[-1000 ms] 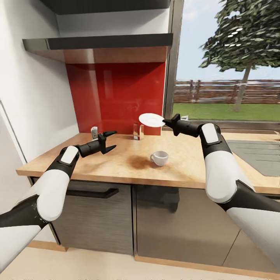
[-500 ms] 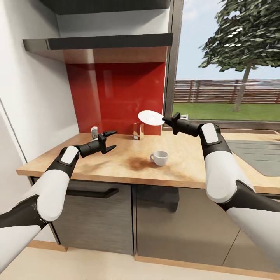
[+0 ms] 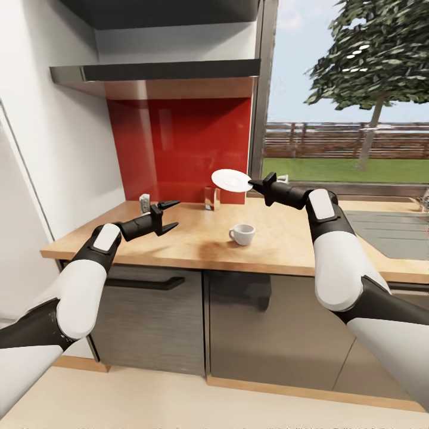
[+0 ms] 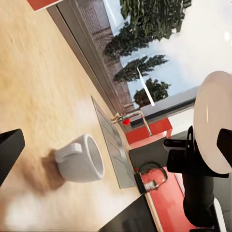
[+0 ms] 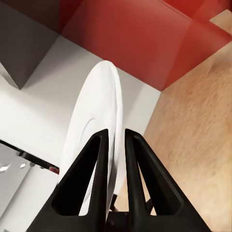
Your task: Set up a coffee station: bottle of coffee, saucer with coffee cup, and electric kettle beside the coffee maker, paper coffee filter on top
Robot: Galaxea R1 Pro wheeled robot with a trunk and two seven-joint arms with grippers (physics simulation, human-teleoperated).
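Right gripper (image 3: 256, 185) pinches the white saucer (image 3: 232, 180) by its rim, aloft over the kitchen countertop (image 3: 196, 241) before the red backsplash (image 3: 179, 143), with the coffee cup (image 3: 242, 234) standing below and the left gripper (image 3: 169, 215) spread empty nearby.

- Saucer (image 3: 232, 180): plain white, held in the black right gripper (image 3: 254, 185)
- Cup (image 3: 242, 234): plain white, with a brownish shadow patch beside it
- Countertop (image 3: 196, 241): light beige wood grain
- Cabinets (image 3: 149, 322): glossy dark grey, black handle
- Backsplash (image 3: 179, 146): glossy red
- Left gripper (image 3: 169, 215): black; arms white with black joints
- Sink (image 3: 387, 229): grey
- Wall (image 3: 59, 149): white
- Fence (image 3: 345, 140): brown slats
- Lawn (image 3: 345, 170): green
- Tree (image 3: 375, 53): dark green
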